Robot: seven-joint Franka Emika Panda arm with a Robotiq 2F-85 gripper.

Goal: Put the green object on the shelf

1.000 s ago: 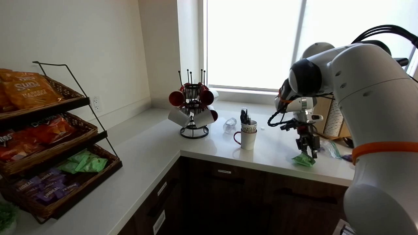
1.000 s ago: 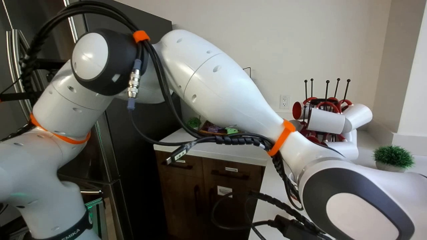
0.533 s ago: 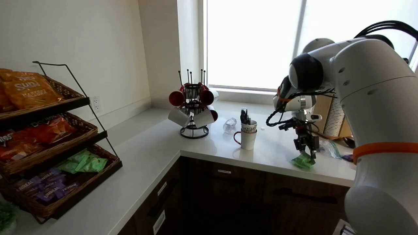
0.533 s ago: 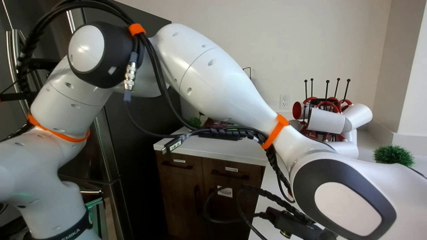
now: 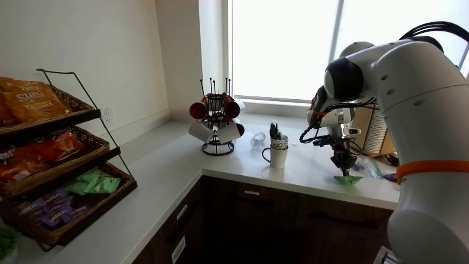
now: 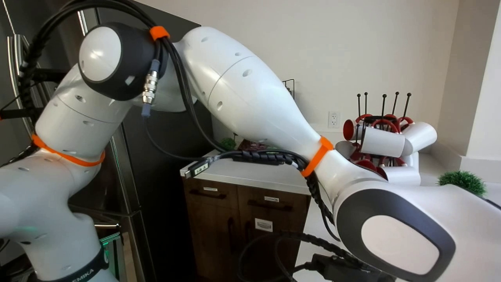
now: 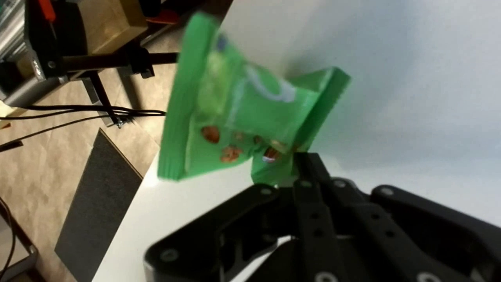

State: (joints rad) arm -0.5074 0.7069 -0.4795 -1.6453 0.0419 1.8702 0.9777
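In the wrist view the green object (image 7: 250, 113), a small crinkled packet with nut pictures, is bunched at one end where the fingertips of my gripper (image 7: 308, 158) pinch it. The jaws stand together on that thin fold. An exterior view has the packet (image 5: 347, 180) directly below the gripper (image 5: 345, 173), close over the counter near its front edge; whether it touches the surface I cannot tell. Far across the counter, the shelf (image 5: 93, 116) is a slanted black wire rack with three wicker trays. In an exterior view the arm hides most of the shelf (image 6: 289, 83).
A white mug (image 5: 278, 158) holding a patterned cup stands between packet and shelf, with a mug tree (image 5: 216, 126) behind. Green bags (image 5: 99, 182) and purple packets share the shelf's lowest tray. A clear plastic bag (image 5: 370, 167) lies beyond the gripper. A plant (image 6: 462, 182) stands on the counter.
The gripper's fingers, apart before, have come together on the packet. The packet has bunched up and shifted slightly toward the right in an exterior view. The arm's upper links have moved a little.
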